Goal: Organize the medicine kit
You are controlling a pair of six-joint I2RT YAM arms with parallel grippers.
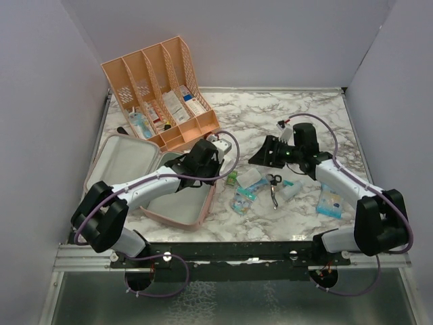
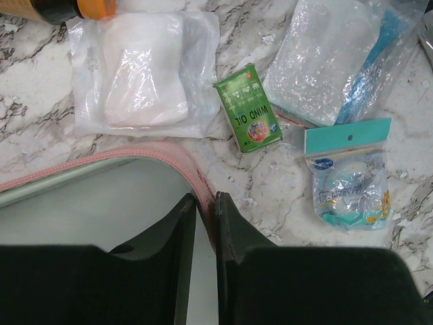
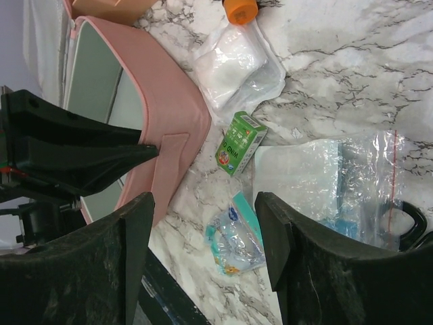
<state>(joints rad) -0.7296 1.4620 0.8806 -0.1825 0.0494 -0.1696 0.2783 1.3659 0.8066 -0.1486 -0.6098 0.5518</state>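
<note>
The medicine kit [image 1: 128, 159] lies open at the left, pink outside with pale grey-green lining. My left gripper [image 2: 205, 198] is shut on its pink rim [image 2: 101, 157], one finger inside the case and one outside; from above this gripper [image 1: 200, 168] sits over the kit's right edge. My right gripper [image 3: 203, 203] stands open with nothing between its fingers, hovering above the table to the right of the kit [image 3: 169, 108]; from above it [image 1: 260, 154] is near the table's middle. A green Wind Oil box [image 2: 248, 108] lies just past the rim.
A white gauze packet [image 2: 145, 71], a clear zip bag [image 2: 331, 57] and a teal-topped packet [image 2: 348, 183] lie beside the kit. Scissors [image 1: 273, 186] and another teal packet [image 1: 330, 202] lie further right. A peach slotted organizer [image 1: 159, 88] stands at the back left. An orange-capped bottle [image 3: 240, 9] lies nearby.
</note>
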